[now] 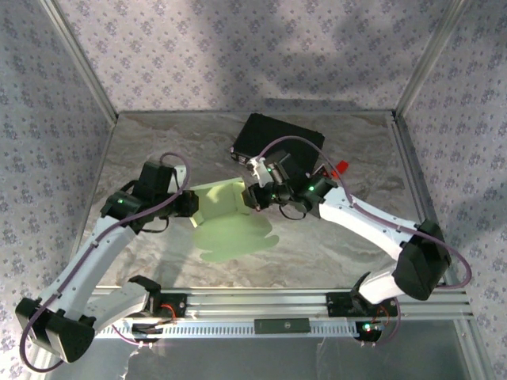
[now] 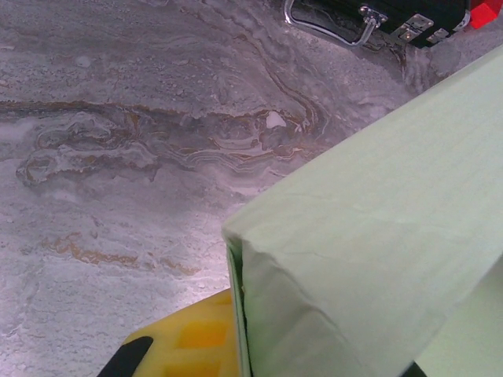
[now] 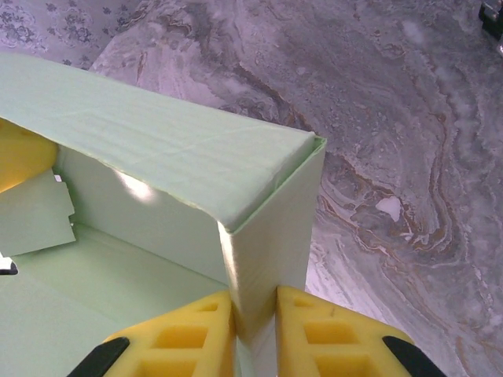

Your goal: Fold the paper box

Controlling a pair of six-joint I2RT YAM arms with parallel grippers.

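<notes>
1. Open marble table (image 1: 158, 150) is being left to the left, right and near sides of the paper box (image 1: 230, 229); a black case (image 1: 277, 142) is lying just behind it.
2. The paper box, sitting mid-table, is being held between both grippers.
3. Its left wall is being clamped by the left gripper (image 1: 190, 204), a yellow pad (image 2: 196, 338) pressing on it.
4. Its upright right corner wall is being pinched by the closed right gripper (image 3: 253, 314).

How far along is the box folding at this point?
Partway. Done: the paper box has two walls raised, meeting at a corner. In hand: the right gripper pinches the wall at that corner; the left gripper is shut on the opposite side. Left: the near panel lies flat on the table.
</notes>
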